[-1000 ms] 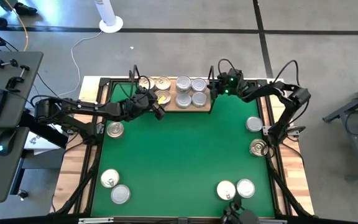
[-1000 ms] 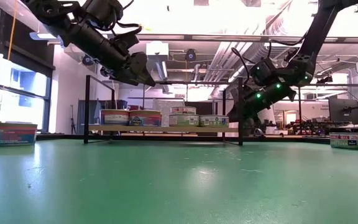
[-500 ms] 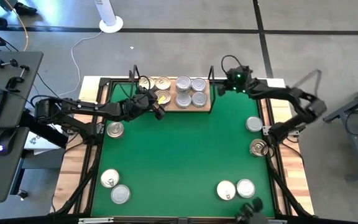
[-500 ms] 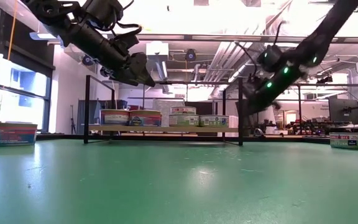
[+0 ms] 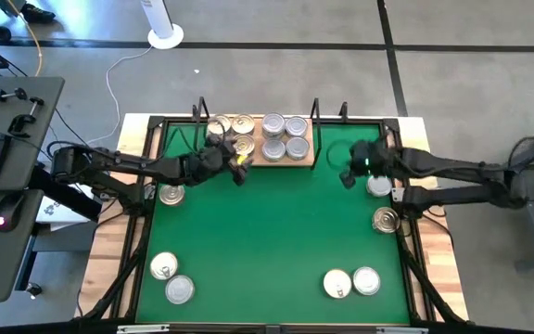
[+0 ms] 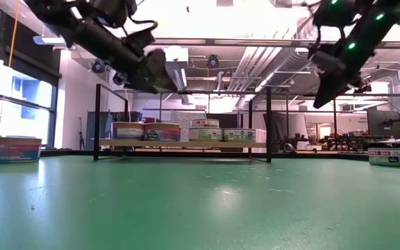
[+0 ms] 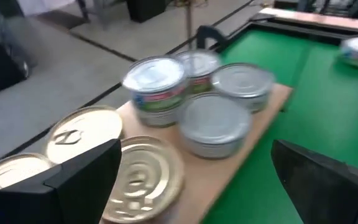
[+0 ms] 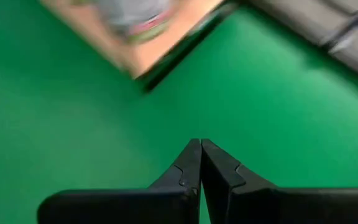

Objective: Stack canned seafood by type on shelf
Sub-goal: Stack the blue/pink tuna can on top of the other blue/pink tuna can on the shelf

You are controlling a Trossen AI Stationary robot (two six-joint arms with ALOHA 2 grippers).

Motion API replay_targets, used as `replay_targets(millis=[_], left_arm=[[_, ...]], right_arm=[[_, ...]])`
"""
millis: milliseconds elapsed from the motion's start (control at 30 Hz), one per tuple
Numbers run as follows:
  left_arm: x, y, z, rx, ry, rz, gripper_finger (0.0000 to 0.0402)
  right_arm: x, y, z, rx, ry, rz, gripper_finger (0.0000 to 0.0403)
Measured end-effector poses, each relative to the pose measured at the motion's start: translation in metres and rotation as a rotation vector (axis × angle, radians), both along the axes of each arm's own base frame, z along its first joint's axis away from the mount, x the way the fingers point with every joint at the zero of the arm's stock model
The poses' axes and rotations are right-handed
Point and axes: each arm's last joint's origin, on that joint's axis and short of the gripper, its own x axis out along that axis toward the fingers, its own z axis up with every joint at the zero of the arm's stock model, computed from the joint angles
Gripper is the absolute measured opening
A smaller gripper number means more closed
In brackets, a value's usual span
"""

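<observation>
At the far edge of the surface, the shelf carries the canned seafood sorted by lid: gold tins toward its left end, silver toward its right, which we judge deliberate grouping by type. Seven loose tins lie along the side and near edges. The left claw hovers wide open and empty at the shelf's gold end; the right claw hangs closed and empty near the right edge.
</observation>
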Motion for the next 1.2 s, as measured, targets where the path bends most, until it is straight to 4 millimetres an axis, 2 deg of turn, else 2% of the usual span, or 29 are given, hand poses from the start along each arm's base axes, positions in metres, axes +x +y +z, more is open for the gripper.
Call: replay_targets(millis=[133,267,367,433,533,667,867,1000,1200], left_arm=[[0.004,-0.047,0.003,0.091,-0.001,-0.031,0.0399],[-0.003,-0.093,0.004,0.156,-0.032,0.005,0.0399],[-0.013,-0.115,0.000,0.150,-0.061,0.041,0.0399],[-0.019,-0.121,-0.003,0.121,-0.061,0.042,0.0399],[-0.028,-0.121,-0.008,0.008,-0.034,0.017,0.0397],[-0.049,-0.114,-0.014,-0.066,0.041,0.096,0.0377],[-0.088,-0.087,-0.010,-0.229,0.168,0.269,0.0321],[-0.111,-0.070,-0.010,-0.299,0.274,0.438,0.0255],[-0.124,-0.056,-0.014,-0.370,0.404,0.609,0.0108]], right_arm=[[0.009,0.039,-0.001,0.056,-0.043,0.123,0.0000],[0.019,0.074,-0.001,-0.012,-0.091,0.261,0.0000],[0.027,0.092,-0.003,-0.118,-0.129,0.281,0.0000],[0.036,0.102,-0.005,-0.154,-0.168,0.282,0.0000],[0.051,0.114,-0.014,-0.187,-0.177,0.339,0.0000],[0.069,0.124,-0.034,-0.215,-0.123,0.408,0.0000],[0.086,0.131,-0.067,-0.216,-0.035,0.423,0.0000],[0.096,0.133,-0.082,-0.245,-0.008,0.456,0.0000],[0.102,0.136,-0.095,-0.208,0.021,0.542,0.0000]])
